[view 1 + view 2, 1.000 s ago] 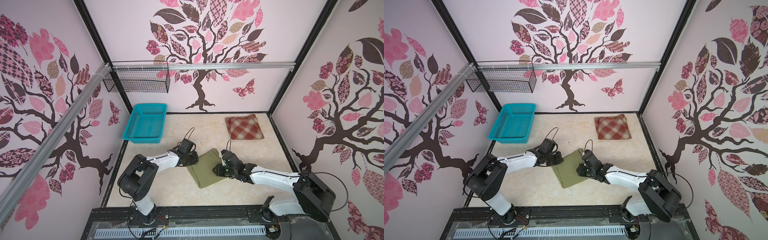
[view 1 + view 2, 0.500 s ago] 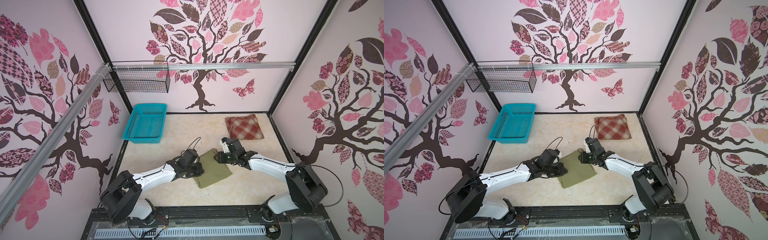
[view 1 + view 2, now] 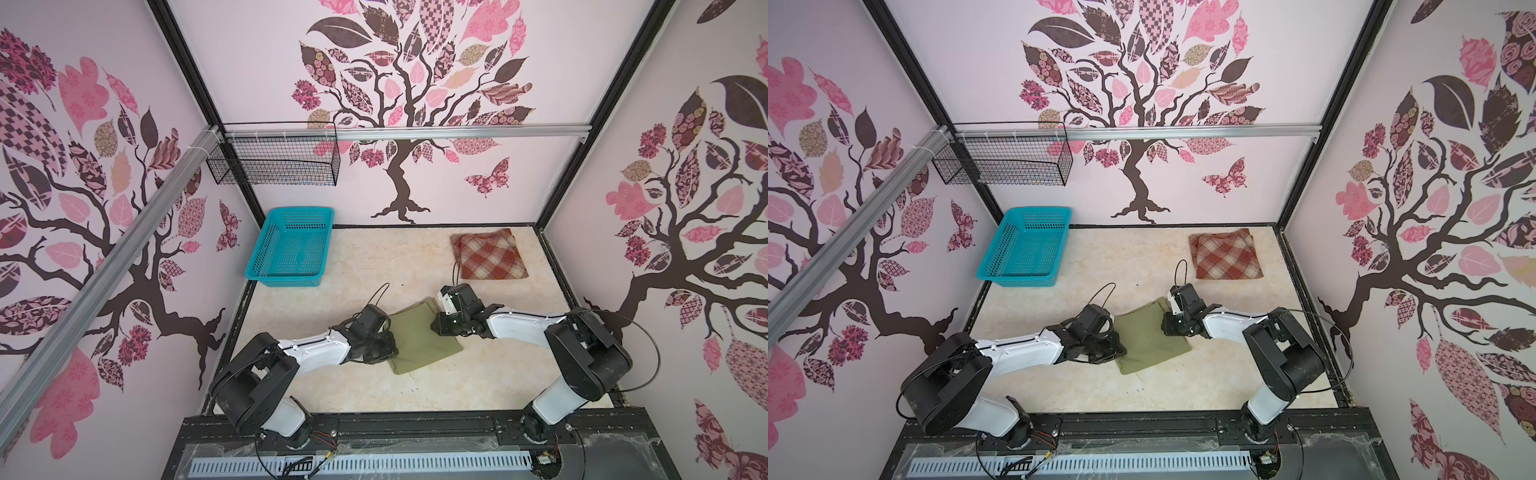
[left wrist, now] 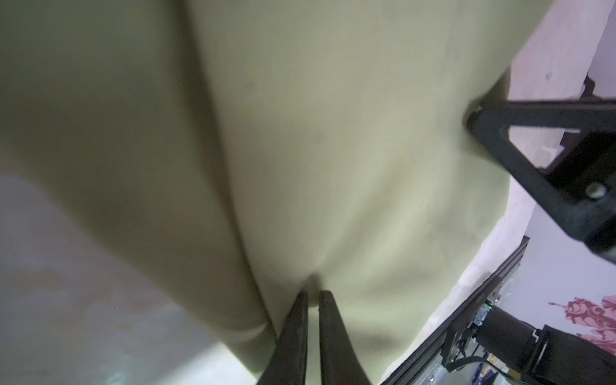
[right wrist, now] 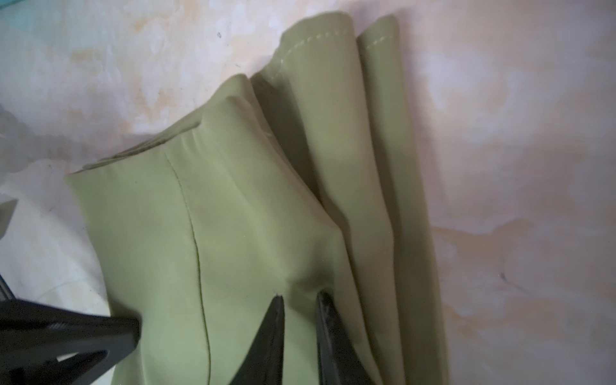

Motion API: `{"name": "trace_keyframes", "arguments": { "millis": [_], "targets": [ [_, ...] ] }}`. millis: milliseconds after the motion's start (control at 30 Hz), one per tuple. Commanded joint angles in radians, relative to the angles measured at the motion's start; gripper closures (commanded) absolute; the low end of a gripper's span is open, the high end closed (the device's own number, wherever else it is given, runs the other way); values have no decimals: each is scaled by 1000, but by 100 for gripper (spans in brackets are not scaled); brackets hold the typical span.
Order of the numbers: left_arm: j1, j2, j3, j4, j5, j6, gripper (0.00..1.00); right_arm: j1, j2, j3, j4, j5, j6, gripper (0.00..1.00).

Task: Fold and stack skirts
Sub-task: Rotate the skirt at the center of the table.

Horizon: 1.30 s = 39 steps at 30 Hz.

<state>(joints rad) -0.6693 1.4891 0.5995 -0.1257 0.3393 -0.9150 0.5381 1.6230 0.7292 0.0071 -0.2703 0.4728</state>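
Note:
The olive-green skirt [image 3: 424,338] lies folded in the middle of the table, also in the other top view [image 3: 1152,340]. My left gripper [image 3: 391,348] sits at its left edge. In the left wrist view its jaws [image 4: 313,295] are pinched together on a pucker of olive cloth [image 4: 333,150]. My right gripper [image 3: 437,327] is at the skirt's right edge. In the right wrist view it [image 5: 300,296] stands narrow on a bunched fold [image 5: 233,216]. The rust-red and cream plaid skirt [image 3: 490,255] lies folded at the back right, apart from both grippers.
A turquoise plastic basket [image 3: 291,212] stands at the back left of the table. A black wire basket [image 3: 274,162] hangs on the rail above it. Black frame edges border the marble-look tabletop [image 3: 374,386].
The right gripper has moved slightly back along the skirt's right edge, and its jaws have narrowed on the cloth. The left gripper has stayed pinched at the left edge.

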Motion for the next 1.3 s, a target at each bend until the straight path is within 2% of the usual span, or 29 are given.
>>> {"name": "trace_keyframes", "arguments": {
  "millis": [0, 100, 300, 500, 600, 767, 933, 1067, 1267],
  "targets": [
    [81, 6, -63, -8, -10, 16, 87, -6, 17, -66, 16, -20, 55, 81],
    [129, 29, -41, -28, -5, 53, 87, -4, 9, -111, 45, -28, 100, 82],
    [136, 49, 26, -71, -13, 102, 88, 25, -50, -130, 38, -54, 135, 83],
    [133, -59, 33, -97, 3, 125, 87, 5, -143, -50, 5, -80, 114, 81],
    [125, -115, 35, -125, 2, 125, 86, -20, -124, 13, 0, -128, 99, 80],
    [102, -147, 54, -175, -2, 133, 86, -32, -31, 97, -3, -114, 51, 79],
    [68, -123, 59, -177, 0, 130, 86, -90, 79, 104, 81, -170, 75, 80],
    [56, -107, 57, -170, 3, 127, 86, -106, 143, 100, 103, -163, 79, 81],
    [56, -106, 80, -185, -3, 144, 86, -108, 124, 90, 97, -176, 81, 82]
  ]
}}
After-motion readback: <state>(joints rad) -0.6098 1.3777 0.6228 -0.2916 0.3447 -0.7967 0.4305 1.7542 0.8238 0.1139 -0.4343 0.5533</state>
